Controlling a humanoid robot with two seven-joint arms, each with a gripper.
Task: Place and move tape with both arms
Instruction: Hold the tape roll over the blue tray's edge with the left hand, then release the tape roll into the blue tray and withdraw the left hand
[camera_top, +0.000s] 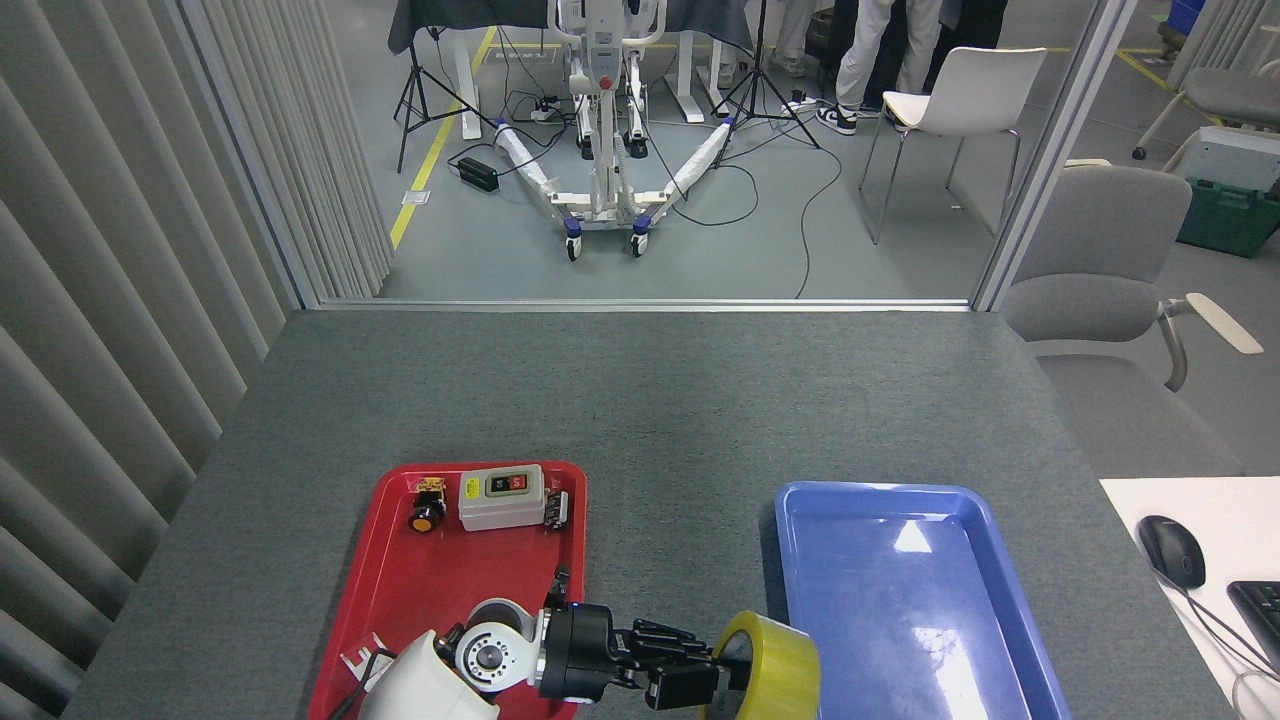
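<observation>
Left pincer (715, 675) clasping the yellow tape roll (765, 668) between the red tray (400, 590) and the blue tray (900, 600), above the grey surface (640, 400); right pincer out of view.

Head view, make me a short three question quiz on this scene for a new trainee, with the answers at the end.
1. True or false: the tape lies inside the blue tray.
2. Which tray holds the grey switch box? A) red B) blue C) neither
3. Fill in: the left gripper is shut on the ____.

Key:
1. False. The roll sits in the gap between the red tray and the blue one, gripped by the left gripper.
2. A.
3. Tape. The right gripper is not in view.
</observation>
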